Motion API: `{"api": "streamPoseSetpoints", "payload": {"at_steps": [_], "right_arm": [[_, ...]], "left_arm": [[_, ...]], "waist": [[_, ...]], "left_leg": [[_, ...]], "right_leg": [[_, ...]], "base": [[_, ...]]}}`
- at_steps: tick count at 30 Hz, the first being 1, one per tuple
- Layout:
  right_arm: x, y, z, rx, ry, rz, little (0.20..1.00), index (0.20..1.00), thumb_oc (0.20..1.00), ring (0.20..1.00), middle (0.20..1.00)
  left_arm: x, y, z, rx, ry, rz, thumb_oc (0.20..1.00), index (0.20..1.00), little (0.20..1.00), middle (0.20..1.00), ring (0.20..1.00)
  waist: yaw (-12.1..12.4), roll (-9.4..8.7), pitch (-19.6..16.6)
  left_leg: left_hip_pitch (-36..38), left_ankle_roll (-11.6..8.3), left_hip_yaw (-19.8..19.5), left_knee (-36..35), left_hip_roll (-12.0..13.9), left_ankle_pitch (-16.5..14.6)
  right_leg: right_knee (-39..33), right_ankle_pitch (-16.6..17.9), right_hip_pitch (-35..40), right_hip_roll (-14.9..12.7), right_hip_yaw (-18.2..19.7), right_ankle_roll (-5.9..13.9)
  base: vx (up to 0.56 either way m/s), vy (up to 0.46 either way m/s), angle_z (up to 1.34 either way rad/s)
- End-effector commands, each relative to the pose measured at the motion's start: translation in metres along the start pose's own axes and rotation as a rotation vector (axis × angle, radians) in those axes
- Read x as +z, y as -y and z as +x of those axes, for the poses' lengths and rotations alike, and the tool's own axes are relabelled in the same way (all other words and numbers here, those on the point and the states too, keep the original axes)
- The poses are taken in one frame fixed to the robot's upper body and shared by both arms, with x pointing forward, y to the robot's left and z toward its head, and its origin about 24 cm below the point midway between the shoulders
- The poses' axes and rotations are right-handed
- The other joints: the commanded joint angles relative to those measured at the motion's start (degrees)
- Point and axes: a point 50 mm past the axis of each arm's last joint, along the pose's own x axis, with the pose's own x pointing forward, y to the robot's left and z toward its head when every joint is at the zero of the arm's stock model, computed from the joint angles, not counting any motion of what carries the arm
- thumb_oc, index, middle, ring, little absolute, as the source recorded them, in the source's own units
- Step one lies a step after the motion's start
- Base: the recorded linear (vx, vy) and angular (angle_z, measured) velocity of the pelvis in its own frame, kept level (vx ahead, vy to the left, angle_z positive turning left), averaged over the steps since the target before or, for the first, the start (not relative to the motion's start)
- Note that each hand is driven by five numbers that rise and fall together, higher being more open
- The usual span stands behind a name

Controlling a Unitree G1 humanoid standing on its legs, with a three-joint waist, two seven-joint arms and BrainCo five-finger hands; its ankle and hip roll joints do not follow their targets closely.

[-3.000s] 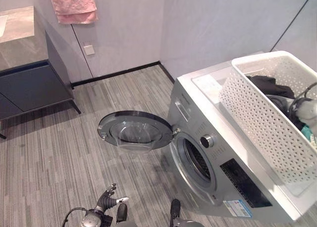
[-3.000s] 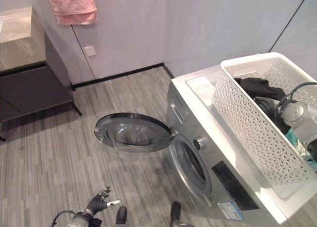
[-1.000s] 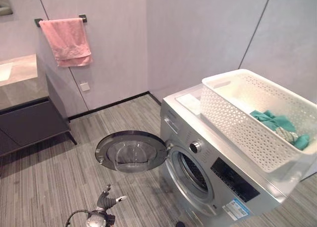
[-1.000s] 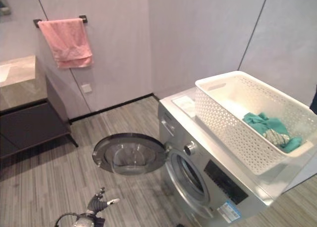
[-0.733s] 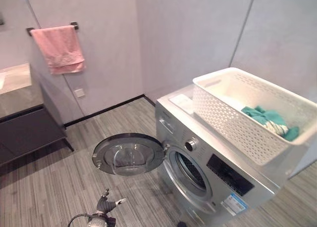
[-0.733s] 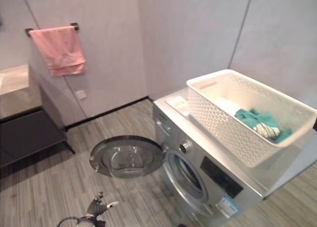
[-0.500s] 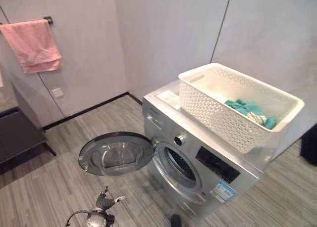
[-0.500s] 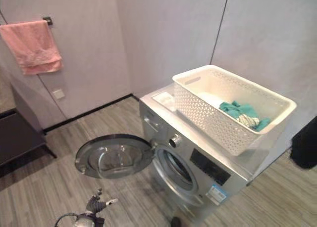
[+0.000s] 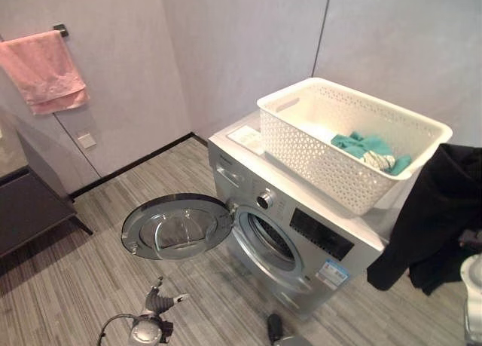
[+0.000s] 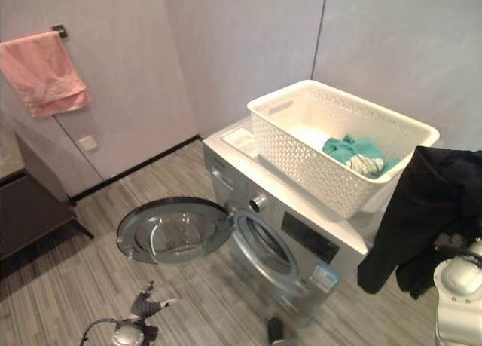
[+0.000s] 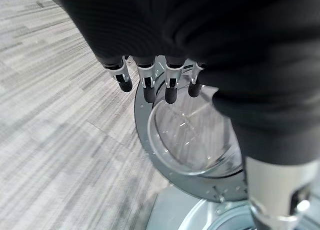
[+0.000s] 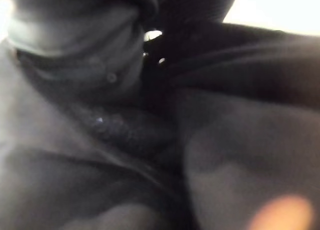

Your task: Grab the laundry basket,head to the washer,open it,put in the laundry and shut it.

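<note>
A: Left eye view: where is the laundry?
B: The white laundry basket (image 9: 343, 146) sits on top of the washer (image 9: 290, 233), a teal garment (image 9: 365, 146) inside. The round door (image 9: 177, 225) hangs open. A black garment (image 9: 433, 214) hangs beside the washer at the right hand.
A: And the fingers?
B: The left hand (image 9: 158, 304) hangs low over the floor, fingers (image 11: 145, 84) relaxed and empty. The right hand's grip is closed on the dark cloth.

A white perforated laundry basket (image 9: 331, 154) holding teal laundry (image 9: 367, 148) sits atop the silver washer (image 9: 301, 237), whose round door (image 9: 177, 225) hangs open leftward, a black garment (image 9: 433, 225) dangling at right.
</note>
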Motion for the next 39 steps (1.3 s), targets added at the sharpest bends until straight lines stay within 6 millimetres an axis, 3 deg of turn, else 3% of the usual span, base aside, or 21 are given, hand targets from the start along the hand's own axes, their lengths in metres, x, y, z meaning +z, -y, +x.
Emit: {"api": "streamPoseSetpoints", "payload": {"at_steps": [1, 4, 9, 14, 21, 29, 33, 34, 38, 39], "right_arm": [[0.011, 0.011, 0.001, -0.022, 0.073, 0.005, 0.2, 0.2, 0.2, 0.2, 0.2], [-0.004, -0.004, -0.023, 0.151, -0.007, -0.003, 0.2, 0.2, 0.2, 0.2, 0.2], [-0.016, -0.031, -0.05, 0.318, -0.107, 0.068, 0.2, 0.2, 0.2, 0.2, 0.2], [-0.013, -0.052, -0.068, 0.476, -0.115, 0.111, 0.2, 0.2, 0.2, 0.2, 0.2], [0.0, -0.091, -0.093, 0.718, -0.086, 0.208, 0.2, 0.2, 0.2, 0.2, 0.2], [0.018, -0.13, -0.107, 0.871, -0.062, 0.313, 0.2, 0.2, 0.2, 0.2, 0.2], [0.022, -0.136, -0.11, 0.894, -0.052, 0.326, 0.2, 0.2, 0.2, 0.2, 0.2], [0.034, -0.151, -0.114, 0.939, -0.039, 0.382, 0.2, 0.2, 0.2, 0.2, 0.2], [0.059, -0.167, -0.115, 0.983, 0.028, 0.454, 0.2, 0.2, 0.2, 0.2, 0.2], [0.077, -0.177, -0.114, 0.997, 0.069, 0.507, 0.2, 0.2, 0.2, 0.2, 0.2]], "left_arm": [[0.012, -0.02, 0.006, 0.066, 0.07, 0.026, 1.0, 1.0, 1.0, 1.0, 1.0], [-0.001, -0.015, 0.001, 0.053, 0.025, -0.017, 1.0, 1.0, 1.0, 1.0, 1.0], [-0.012, -0.008, -0.001, 0.053, -0.026, -0.048, 1.0, 1.0, 1.0, 1.0, 1.0], [-0.011, -0.007, 0.0, 0.058, -0.023, -0.046, 1.0, 1.0, 1.0, 1.0, 1.0], [0.007, -0.001, 0.004, 0.045, 0.047, -0.048, 1.0, 1.0, 1.0, 1.0, 1.0], [0.056, 0.009, 0.003, -0.068, 0.275, -0.071, 1.0, 1.0, 1.0, 1.0, 1.0], [0.064, 0.01, 0.004, -0.08, 0.314, -0.057, 1.0, 1.0, 1.0, 1.0, 1.0], [0.081, 0.015, 0.006, -0.102, 0.376, -0.003, 1.0, 1.0, 1.0, 1.0, 1.0], [0.105, 0.024, 0.01, -0.117, 0.456, 0.07, 1.0, 1.0, 1.0, 1.0, 1.0], [0.125, 0.028, 0.012, -0.119, 0.511, 0.085, 1.0, 1.0, 1.0, 1.0, 1.0]], "waist": [[-1.44, -0.32, -0.02], [-3.74, 0.5, 0.66], [-5.47, 1.17, 1.5], [-5.58, 1.14, 1.96], [-3.17, 0.28, 4.15], [1.78, -0.34, 8.34], [2.28, -0.49, 8.83], [3.25, -0.68, 9.62], [3.94, -1.01, 10.89], [4.34, -1.04, 11.85]], "left_leg": [[2.55, 1.34, 2.18, 2.18, 1.15, -4.79], [2.88, 1.28, 3.96, 2.05, 1.19, -4.64], [3.29, 1.37, 6.54, 2.11, 0.92, -4.62], [3.48, 1.44, 7.77, 2.08, 0.55, -4.52], [2.53, 1.65, 6.91, 1.86, -0.03, -3.95], [-2.42, 1.82, 2.32, 1.99, -1.11, -2.18], [-3.29, 1.78, 1.55, 1.83, -1.29, -1.78], [-4.2, 1.71, 0.93, 1.42, -1.38, -1.2], [-5.15, 1.62, 0.43, 1.12, -1.42, -0.7], [-6.02, 1.49, 0.17, 0.99, -1.4, -0.25]], "right_leg": [[-1.47, -7.99, 7.02, -3.88, 2.07, 1.45], [-1.2, -7.5, 5.64, -3.6, 3.78, 1.56], [-0.96, -6.62, 3.7, -3.29, 6.36, 1.77], [-1.0, -6.05, 2.95, -3.22, 7.44, 2.04], [-1.64, -5.24, 2.77, -4.31, 6.17, 2.38], [-2.12, -4.86, 2.36, -6.72, 1.57, 2.53], [-2.42, -4.64, 2.27, -7.06, 0.7, 2.57], [-2.74, -4.38, 2.08, -7.44, -0.23, 2.59], [-2.71, -4.15, 1.47, -7.67, -0.61, 2.59], [-2.59, -4.01, 0.82, -7.78, -0.89, 2.54]], "base": [[-0.02, 0.003, -0.29], [-0.03, 0.012, -0.28], [-0.03, 0.036, -0.43], [-0.01, 0.029, -0.17], [-0.04, 0.022, -0.01], [-0.07, 0.016, 0.38], [-0.05, 0.0, 0.23], [-0.05, 0.0, 0.3], [-0.07, 0.0, 0.29], [-0.06, 0.003, 0.1]]}}
